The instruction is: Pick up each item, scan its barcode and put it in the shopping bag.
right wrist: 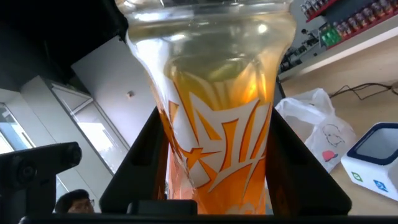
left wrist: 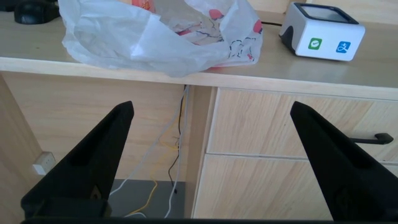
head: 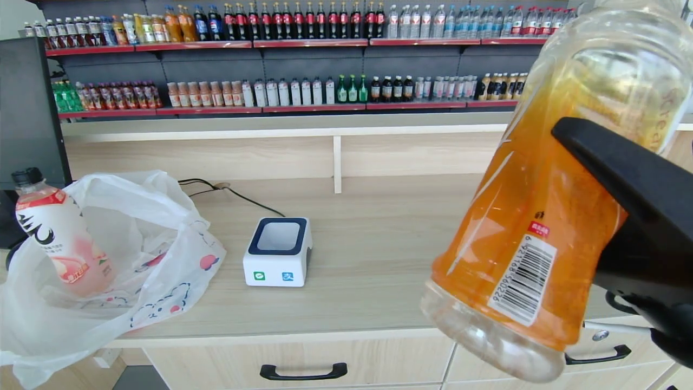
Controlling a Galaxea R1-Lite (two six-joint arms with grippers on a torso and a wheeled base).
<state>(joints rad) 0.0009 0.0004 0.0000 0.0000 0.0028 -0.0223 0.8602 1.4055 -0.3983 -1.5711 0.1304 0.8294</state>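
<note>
One orange bottle [head: 520, 216], one pink bottle [head: 59, 233]

Stocked drink shelves [head: 311, 43] behind wooden counter [head: 379, 244]; black-handled drawers [head: 303, 357]; perhaps a monitor [head: 27, 108] at left.

The orange bottle [head: 514, 216] runs off the head view's top edge, so its neck and cap cannot be seen. It covers one finger of the right gripper [right wrist: 216, 124], whose body leaves that view at the right. The shopping bag [head: 157, 216] is cut by the left and bottom edges. Its film veils the lower half of the pink bottle [head: 51, 227] inside and hides one end of the black cable [head: 249, 201]. The scanner [right wrist: 373, 155] is clipped at the right wrist view's edge. The shelf bottles [head: 303, 92] are too small to tell apart by label.
</note>
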